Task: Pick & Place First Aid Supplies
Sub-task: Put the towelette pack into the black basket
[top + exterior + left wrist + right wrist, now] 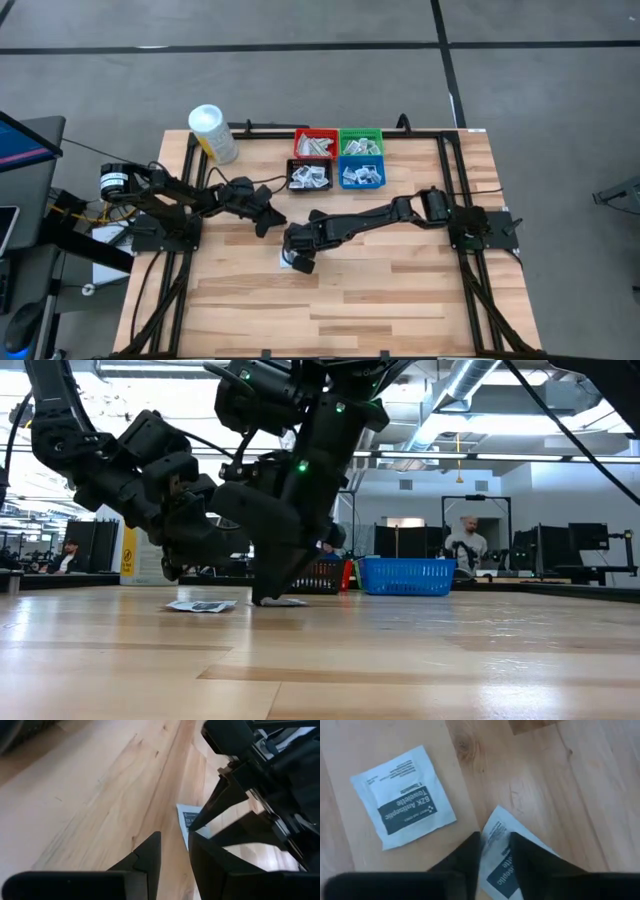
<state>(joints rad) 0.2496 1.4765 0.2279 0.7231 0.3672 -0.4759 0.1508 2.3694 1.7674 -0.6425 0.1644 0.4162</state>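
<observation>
Reaching down over the wooden surface [400,290], the right gripper [495,851] has its fingers narrowly apart astride one antiseptic towelette packet [495,870], a second packet [402,797] lying just beside; the left gripper [172,852], slightly parted and empty, waits nearby. Pickup underway; next, pinch, lift, carry to the bins [337,160].

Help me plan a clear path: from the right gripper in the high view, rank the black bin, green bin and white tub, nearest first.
From the right gripper:
1. Black bin, front-left of the bin cluster.
2. Green bin, back-right of the cluster.
3. White tub, table's far-left corner; close to the green bin's distance.
</observation>
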